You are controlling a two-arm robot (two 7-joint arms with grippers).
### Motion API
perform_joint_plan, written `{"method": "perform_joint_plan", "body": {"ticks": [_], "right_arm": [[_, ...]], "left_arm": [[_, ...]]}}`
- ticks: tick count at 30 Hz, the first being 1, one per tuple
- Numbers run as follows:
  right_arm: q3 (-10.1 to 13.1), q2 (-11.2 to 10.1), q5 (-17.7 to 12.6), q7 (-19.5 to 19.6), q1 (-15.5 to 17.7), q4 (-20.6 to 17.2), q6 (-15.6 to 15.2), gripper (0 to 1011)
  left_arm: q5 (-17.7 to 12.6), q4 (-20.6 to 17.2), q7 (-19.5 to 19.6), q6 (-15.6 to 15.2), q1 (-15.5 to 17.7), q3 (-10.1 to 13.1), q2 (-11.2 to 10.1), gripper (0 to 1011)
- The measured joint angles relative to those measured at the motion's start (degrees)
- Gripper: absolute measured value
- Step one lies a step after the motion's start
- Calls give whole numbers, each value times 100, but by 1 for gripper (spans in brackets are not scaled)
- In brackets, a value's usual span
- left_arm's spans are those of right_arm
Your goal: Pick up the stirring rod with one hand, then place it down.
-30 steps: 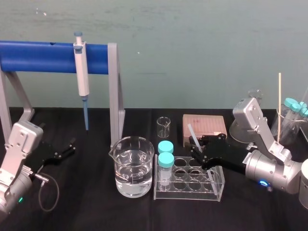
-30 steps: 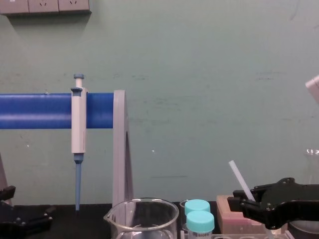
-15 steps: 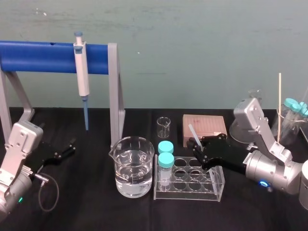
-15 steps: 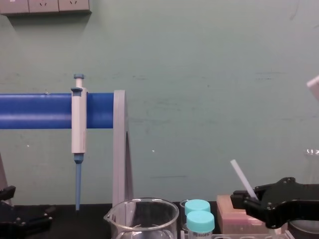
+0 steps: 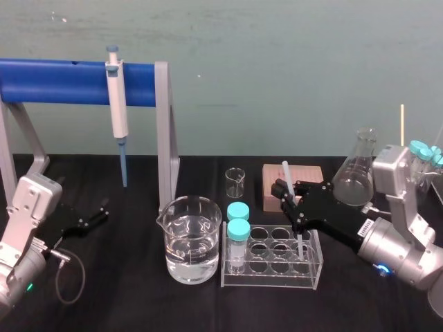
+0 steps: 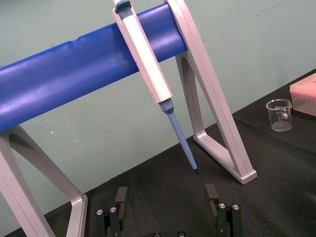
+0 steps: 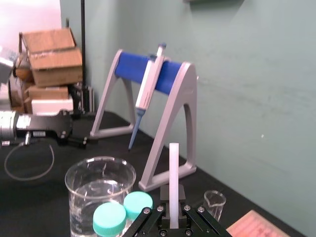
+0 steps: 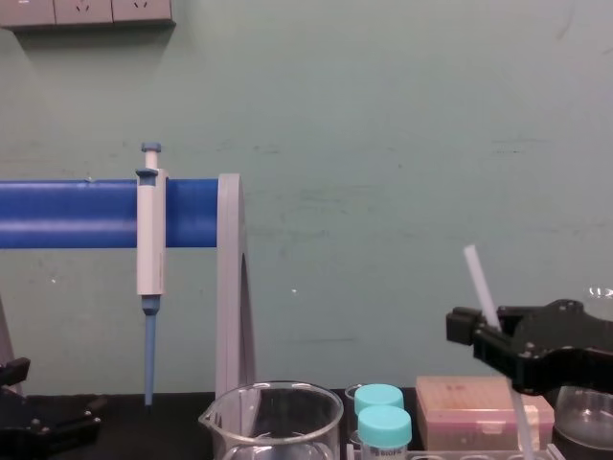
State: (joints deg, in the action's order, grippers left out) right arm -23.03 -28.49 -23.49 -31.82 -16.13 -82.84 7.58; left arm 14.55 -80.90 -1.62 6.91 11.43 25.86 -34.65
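Jaws, right gripper (image 5: 285,195): closed on the stirring rod (image 5: 286,173), pinching it partway along its length. Nothing else is in them.
Jaws, left gripper (image 5: 102,210): spread wide and holding nothing. The left wrist view shows the two fingers well apart over bare bench (image 5: 138,304).
Right gripper, place: right of centre in the head view, raised above the right end of the test tube rack (image 5: 270,277) and in front of the tan box (image 5: 308,173). It sits at lower right in the chest view.
Left gripper, place: lower left of the head view, low over the bench, near the left leg of the stand (image 5: 62,81).
Stirring rod: near upright, with its top leaning slightly toward frame left in the chest view. The upper end stands clear above the jaws and the lower end runs down into the rack's right-hand wells. Cannot tell whether it touches the bottom.
Rack: clear plastic, bottom centre of the head view, with two teal-capped tubes (image 5: 239,221) at its left end.
Large beaker (image 5: 194,238): part full of clear liquid, just left of the rack.
Pipette (image 5: 116,104): hangs from the stand's blue bar, upper left.
Back row: small beaker (image 5: 235,183), then the tan box, then a conical flask (image 5: 353,181) toward frame right.
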Motion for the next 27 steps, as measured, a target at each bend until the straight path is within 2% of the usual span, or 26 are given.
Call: {"method": "perform_joint_plan", "body": {"ticks": [6, 10, 18, 21, 27], "right_arm": [[236, 77, -127, 34, 194, -84, 361, 58], [350, 120, -192, 21, 182, -135, 506, 58], [612, 157, -403, -133, -144, -288, 640, 58], [672, 169, -420, -164, -350, -203, 669, 58], [705, 175, -468, -196, -535, -58, 594, 58]], "left_arm": [[0, 0, 0, 0, 0, 0, 0, 1000], [0, 0, 0, 0, 0, 0, 0, 1000], [0, 0, 0, 0, 0, 0, 0, 1000], [0, 0, 0, 0, 0, 0, 0, 1000], [0, 0, 0, 0, 0, 0, 0, 1000]]}}
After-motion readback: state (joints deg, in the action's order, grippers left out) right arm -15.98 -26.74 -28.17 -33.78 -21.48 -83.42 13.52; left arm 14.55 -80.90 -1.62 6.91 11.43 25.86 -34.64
